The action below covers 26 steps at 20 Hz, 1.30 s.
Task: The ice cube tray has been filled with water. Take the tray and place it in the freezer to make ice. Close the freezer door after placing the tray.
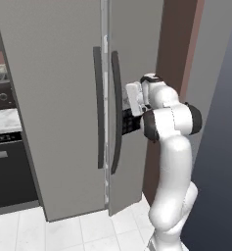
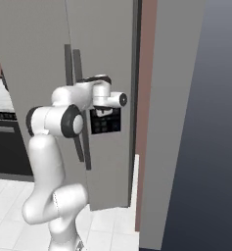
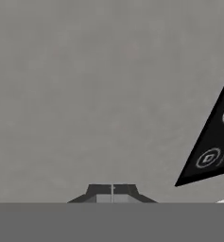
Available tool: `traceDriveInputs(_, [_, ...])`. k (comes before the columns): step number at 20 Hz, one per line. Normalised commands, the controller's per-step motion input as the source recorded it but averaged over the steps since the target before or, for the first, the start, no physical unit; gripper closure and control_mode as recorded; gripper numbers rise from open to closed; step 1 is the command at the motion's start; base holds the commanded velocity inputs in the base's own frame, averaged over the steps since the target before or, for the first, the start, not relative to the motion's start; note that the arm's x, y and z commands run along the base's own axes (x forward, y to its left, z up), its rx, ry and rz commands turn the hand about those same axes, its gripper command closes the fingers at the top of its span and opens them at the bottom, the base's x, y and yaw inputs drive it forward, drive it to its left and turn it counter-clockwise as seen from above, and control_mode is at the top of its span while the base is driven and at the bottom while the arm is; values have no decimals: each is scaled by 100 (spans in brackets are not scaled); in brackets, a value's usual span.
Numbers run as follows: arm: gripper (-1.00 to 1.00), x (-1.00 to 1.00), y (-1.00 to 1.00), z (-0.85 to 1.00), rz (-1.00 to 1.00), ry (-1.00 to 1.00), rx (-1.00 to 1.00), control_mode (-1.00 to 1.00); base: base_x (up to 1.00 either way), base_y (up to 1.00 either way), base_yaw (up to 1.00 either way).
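Tool (image 3: 112, 189) tips sit pressed together at the bottom of the hand view, clenched with nothing between them. They are right up against the flat grey freezer door (image 1: 129, 59). In the left base view the tool (image 1: 128, 122) is a white shape just beside the long dark curved handle (image 1: 117, 112) of that door. A black panel with little round buttons (image 2: 105, 121) sits on the door just beside the hand.

Just past that, the door looks almost shut, or shut; I cannot tell if a thin gap is left next to the wider grey door (image 1: 54, 98). The freezer is behind it, so I cannot see inside. The ice cube tray cannot be seen here; my guess is that it lies on a shelf behind the door, past the tool.

What could go wrong: the door may not close all the way if the push stops too soon, and then the water would not freeze well. The tool could also slip sideways and bump the handle or the buttons.

Farther left stand a dark oven (image 1: 7, 162) and a pale bench (image 1: 4, 120).
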Motion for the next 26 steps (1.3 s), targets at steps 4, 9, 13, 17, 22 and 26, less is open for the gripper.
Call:
traceDriveInputs(4, [100,51,0,0,0,0,0,-100,0,0,0])
traceDriveInputs(9, [100,50,5,0,0,0,0,-100,0,0,0])
traceDriveInputs(13, [100,33,29,0,0,0,0,-100,0,0,0])
traceDriveInputs(17, [100,27,42,0,0,0,0,-100,0,0,0])
traceDriveInputs(22, [100,7,48,0,-4,0,0,-100,0,0,0])
traceDriveInputs(26, [100,-10,52,0,-14,0,0,-100,0,0,0])
